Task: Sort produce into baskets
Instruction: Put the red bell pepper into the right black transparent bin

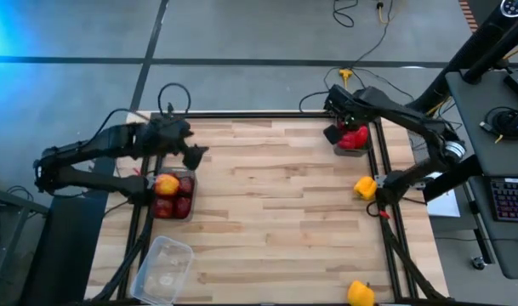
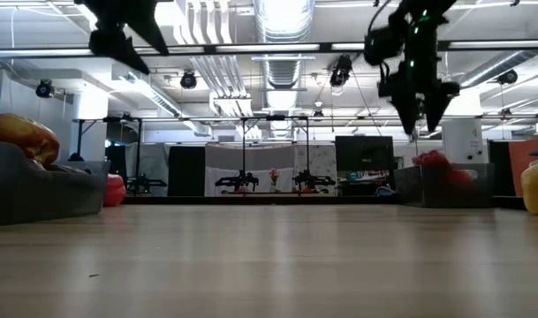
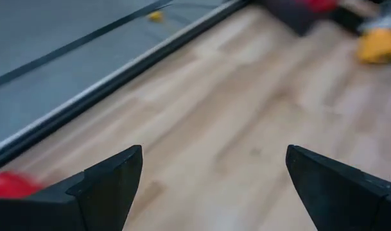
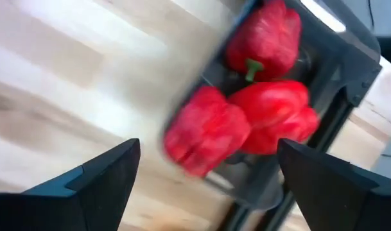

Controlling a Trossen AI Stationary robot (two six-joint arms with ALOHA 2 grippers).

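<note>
With our right gripper (image 4: 205,176) spread empty over the red peppers (image 1: 353,136) in the dark tray (image 1: 341,150) at the table's (image 1: 276,212) far right edge, and our left gripper (image 3: 211,186) likewise agape above bare table beyond the maroon-filled tray (image 1: 174,208) at the left edge, we are not about to knock the yellow peppers (image 1: 365,187) off the right edge.

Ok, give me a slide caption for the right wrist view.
Open right gripper poised above three red peppers piled in a dark grey tray at the table's edge.

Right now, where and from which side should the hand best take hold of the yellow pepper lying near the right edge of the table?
Probably from above, closing across the rounded body of the yellow pepper. It sits free on the wood near the right arm, nothing touching it, and the open right hand hovers over the tray of red peppers.
</note>
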